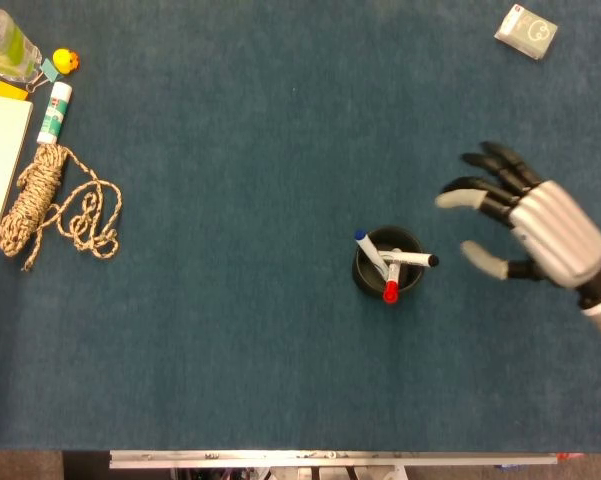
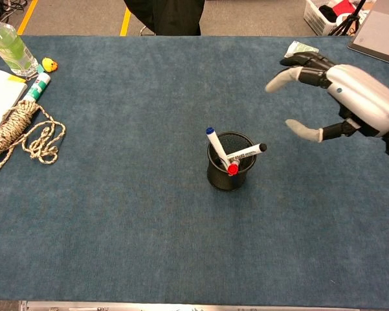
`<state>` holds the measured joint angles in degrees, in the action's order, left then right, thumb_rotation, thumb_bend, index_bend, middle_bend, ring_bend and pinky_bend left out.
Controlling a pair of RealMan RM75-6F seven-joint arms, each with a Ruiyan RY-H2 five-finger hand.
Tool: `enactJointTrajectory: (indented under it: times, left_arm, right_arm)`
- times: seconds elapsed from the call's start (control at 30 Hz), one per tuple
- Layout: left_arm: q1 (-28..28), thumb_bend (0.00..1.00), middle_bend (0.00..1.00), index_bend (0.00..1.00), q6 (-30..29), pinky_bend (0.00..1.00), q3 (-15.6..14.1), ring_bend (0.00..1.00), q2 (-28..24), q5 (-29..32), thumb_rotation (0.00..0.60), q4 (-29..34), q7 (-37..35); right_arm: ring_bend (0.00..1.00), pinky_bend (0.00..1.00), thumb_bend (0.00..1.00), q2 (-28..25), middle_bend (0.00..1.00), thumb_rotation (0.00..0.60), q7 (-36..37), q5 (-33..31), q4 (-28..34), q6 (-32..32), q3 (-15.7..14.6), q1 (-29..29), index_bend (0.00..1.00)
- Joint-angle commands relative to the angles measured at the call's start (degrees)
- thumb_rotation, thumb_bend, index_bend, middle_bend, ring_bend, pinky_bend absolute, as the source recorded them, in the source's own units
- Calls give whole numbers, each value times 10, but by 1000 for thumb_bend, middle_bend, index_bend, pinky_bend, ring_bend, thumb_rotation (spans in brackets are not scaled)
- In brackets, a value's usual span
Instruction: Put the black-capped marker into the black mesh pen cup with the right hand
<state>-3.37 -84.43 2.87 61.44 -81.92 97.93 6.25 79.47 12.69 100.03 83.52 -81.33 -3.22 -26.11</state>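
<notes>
The black mesh pen cup [image 1: 387, 268] [image 2: 228, 175] stands on the blue table cloth. Three markers sit in it. The black-capped marker [image 1: 412, 259] [image 2: 248, 152] leans over the cup's right rim, cap pointing toward my right hand. A blue-capped marker [image 1: 368, 248] [image 2: 214, 144] and a red-capped marker [image 1: 390, 287] [image 2: 232, 167] lean beside it. My right hand [image 1: 540, 227] [image 2: 349, 97] hovers to the right of the cup, apart from it, fingers spread and holding nothing. My left hand shows in neither view.
A coiled rope [image 1: 50, 200] [image 2: 16, 126], glue stick [image 1: 54, 112], yellow duck [image 1: 66, 61], bottle [image 2: 10, 45] and pad [image 1: 0, 160] lie at the far left. A small white packet [image 1: 526, 31] [image 2: 298, 49] lies at the back right. A white basket [image 2: 323, 14] stands beyond the table.
</notes>
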Motion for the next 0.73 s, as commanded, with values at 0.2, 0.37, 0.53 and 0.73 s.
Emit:
enactJointTrajectory:
  times: [0.2,0.37,0.53,0.73]
  left_arm:
    - [-8,308,275,269,-11,167,4,286,19,-22,600,-13,3]
    - [-12,308,277,269,-15,167,4,287,26,-32,600,-10,14]
    - [-15,309,277,270,-17,167,5,286,29,-38,600,-4,25]
    - [-26,308,277,270,0,167,5,286,35,-35,600,-11,25]
  right_arm:
    - [146,0,340,-94,348,600,-213,-101,64,-53,10,107,414]
    - [150,0,341,-104,348,600,-216,-139,73,-82,17,150,413]
    - [152,0,340,-103,350,600,-206,-163,63,-112,24,188,414]
    - [156,0,341,-93,357,600,-185,-168,53,-116,33,205,414]
